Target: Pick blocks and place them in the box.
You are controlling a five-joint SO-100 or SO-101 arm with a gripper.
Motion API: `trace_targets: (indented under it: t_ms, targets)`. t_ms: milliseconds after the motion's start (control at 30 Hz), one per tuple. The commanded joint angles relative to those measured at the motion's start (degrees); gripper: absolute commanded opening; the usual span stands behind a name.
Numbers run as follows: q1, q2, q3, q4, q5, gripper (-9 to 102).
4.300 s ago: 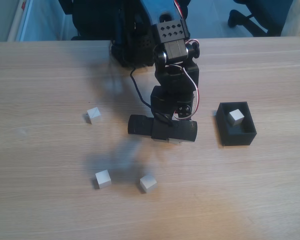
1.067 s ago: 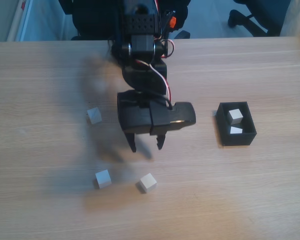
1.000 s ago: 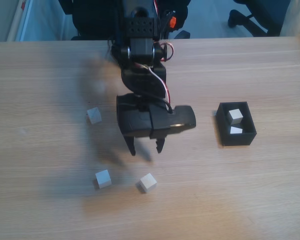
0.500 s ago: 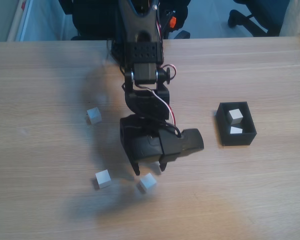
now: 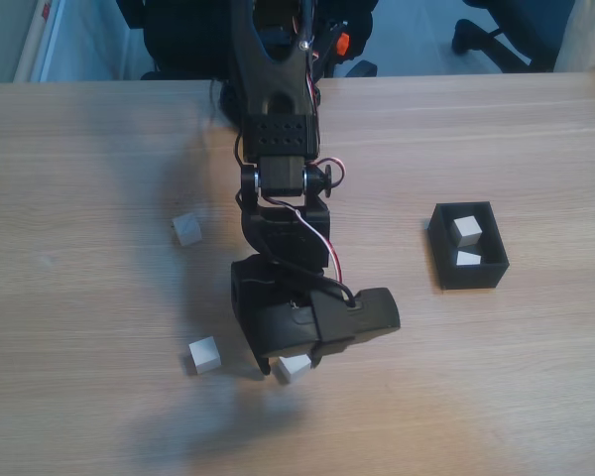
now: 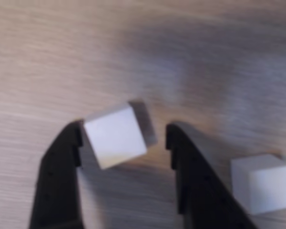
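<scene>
Pale wood now sits between our end effector's (image 6: 124, 138) part-open fingers: we have moved from mid-table to this block (image 6: 115, 135), so a third grasp seems imminent.

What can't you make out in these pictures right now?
- Fixed view: the gripper body hides the top edge of the block beneath it.
- Wrist view: motion blur; whether the fingers touch that block is unclear.
- Fixed view: the box wall hides the lower block partly.
</scene>
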Motion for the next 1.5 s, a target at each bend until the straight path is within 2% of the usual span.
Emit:
trace_targets:
  t_ms: [0,133,367,533,700,1033,1267,1467]
  targets:
    - [0.5,0.4,-3.7,-0.4,-0.4,18]
    - [0.4,0.7,-2.9,-0.3,-0.3,14]
    - [-0.2,1.1,-2.9,-0.4,1.1,0]
    - [-0.6,4.8,-0.1,1.1,1.1,0]
    - [-3.6,16.0,8.0,3.8,1.6,0]
    - [-20.2,39.7,19.4,16.7,17.2,2]
    - [-33.7,46.4,22.0,18.2,24.9,1]
    - [-41.1,43.9,19.2,18.3,29.1,0]
